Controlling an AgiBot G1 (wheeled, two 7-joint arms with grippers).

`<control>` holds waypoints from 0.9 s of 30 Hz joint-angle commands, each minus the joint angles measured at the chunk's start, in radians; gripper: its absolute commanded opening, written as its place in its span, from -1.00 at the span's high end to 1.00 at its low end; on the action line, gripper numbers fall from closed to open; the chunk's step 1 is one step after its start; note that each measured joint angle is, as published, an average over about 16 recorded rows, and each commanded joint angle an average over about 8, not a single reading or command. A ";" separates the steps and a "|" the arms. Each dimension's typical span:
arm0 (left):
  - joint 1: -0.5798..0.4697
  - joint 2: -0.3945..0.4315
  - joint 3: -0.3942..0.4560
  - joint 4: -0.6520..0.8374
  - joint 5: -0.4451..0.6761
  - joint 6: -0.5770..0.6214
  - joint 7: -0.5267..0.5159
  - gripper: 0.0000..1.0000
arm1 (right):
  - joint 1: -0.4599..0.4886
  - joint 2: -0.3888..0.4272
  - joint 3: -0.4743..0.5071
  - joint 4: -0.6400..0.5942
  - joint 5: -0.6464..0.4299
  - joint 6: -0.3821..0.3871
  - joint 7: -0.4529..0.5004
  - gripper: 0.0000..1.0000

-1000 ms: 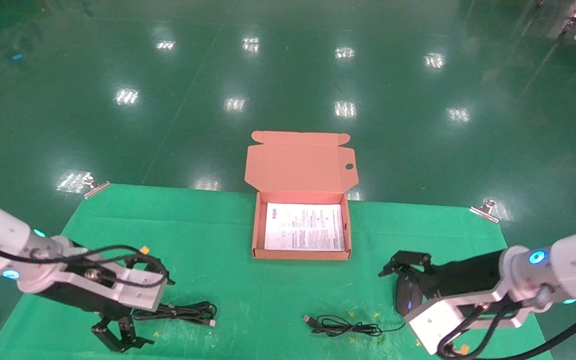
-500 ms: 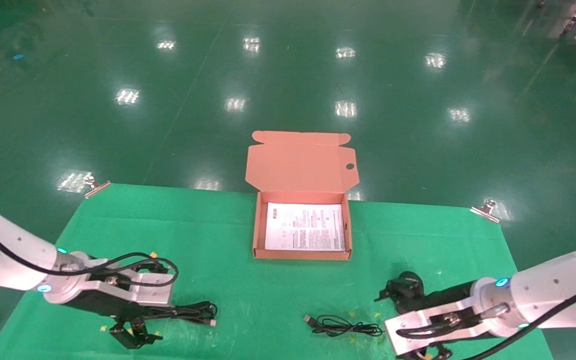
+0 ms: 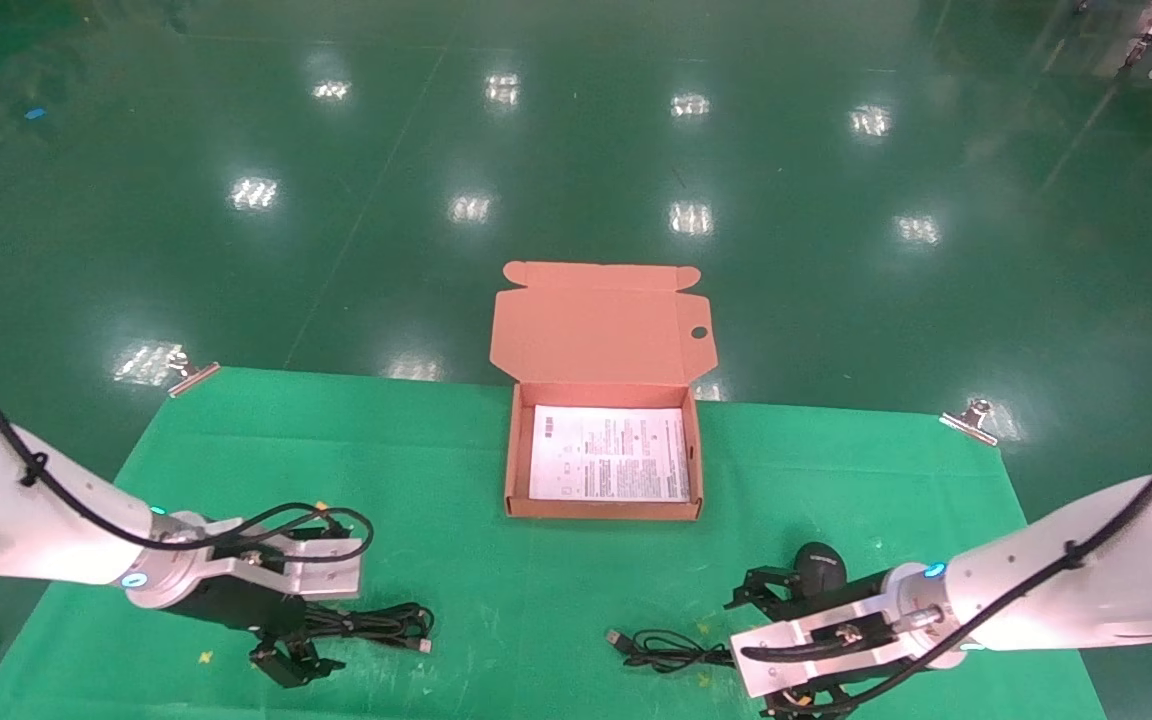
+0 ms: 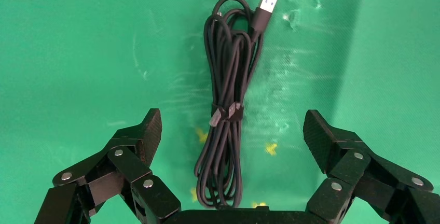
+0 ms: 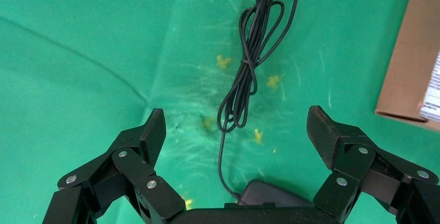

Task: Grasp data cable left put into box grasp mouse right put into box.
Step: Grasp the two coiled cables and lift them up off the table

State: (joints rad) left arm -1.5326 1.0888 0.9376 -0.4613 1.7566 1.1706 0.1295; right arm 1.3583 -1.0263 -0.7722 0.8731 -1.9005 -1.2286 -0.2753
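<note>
The data cable (image 3: 376,624) (image 4: 228,105) lies as a tied black bundle on the green cloth at front left. My left gripper (image 3: 298,648) (image 4: 232,123) hovers low over its left end, open, with a finger on each side of the bundle and clear of it. The black mouse (image 3: 818,566) (image 5: 270,195) sits at front right, its thin cord (image 3: 671,650) (image 5: 249,63) trailing left to a USB plug. My right gripper (image 3: 754,652) (image 5: 236,117) is open above the mouse and cord, holding nothing. The open box (image 3: 511,470) stands mid-table with a white leaflet inside.
The box's lid (image 3: 601,325) stands open beyond the table's far edge. Metal clips (image 3: 971,420) (image 3: 191,375) pin the cloth at the far corners. Bare green cloth separates the box from both cables. A box corner (image 5: 410,63) shows in the right wrist view.
Both arms have come down toward the cloth. The left gripper has shifted right onto the cable's end. The right gripper has dropped and moved left, uncovering the mouse in the head view.
</note>
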 commanded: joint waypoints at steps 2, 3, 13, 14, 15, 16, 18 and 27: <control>-0.004 0.023 -0.002 0.056 -0.002 -0.018 0.016 -1.00 | 0.002 -0.027 -0.008 -0.040 -0.012 0.021 -0.021 -1.00; -0.006 0.030 -0.003 0.075 -0.004 -0.022 0.022 -1.00 | 0.002 -0.035 -0.010 -0.052 -0.016 0.029 -0.030 -1.00; -0.013 0.070 -0.016 0.224 -0.022 -0.060 0.099 0.74 | -0.008 -0.089 -0.019 -0.142 -0.036 0.105 -0.092 0.38; -0.013 0.072 -0.017 0.234 -0.023 -0.062 0.104 0.90 | -0.008 -0.091 -0.020 -0.148 -0.036 0.108 -0.095 0.63; -0.013 0.074 -0.018 0.242 -0.023 -0.064 0.108 1.00 | -0.008 -0.093 -0.020 -0.153 -0.037 0.111 -0.097 0.88; -0.013 0.075 -0.018 0.248 -0.024 -0.066 0.110 1.00 | -0.008 -0.095 -0.020 -0.156 -0.037 0.112 -0.098 1.00; -0.014 0.076 -0.019 0.255 -0.024 -0.068 0.112 1.00 | -0.008 -0.097 -0.021 -0.161 -0.038 0.115 -0.100 1.00; -0.014 0.074 -0.018 0.245 -0.025 -0.066 0.109 1.00 | -0.008 -0.094 -0.019 -0.155 -0.036 0.112 -0.098 1.00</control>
State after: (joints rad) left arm -1.5461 1.1630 0.9191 -0.2149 1.7316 1.1045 0.2386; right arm 1.3507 -1.1201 -0.7917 0.7175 -1.9362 -1.1165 -0.3735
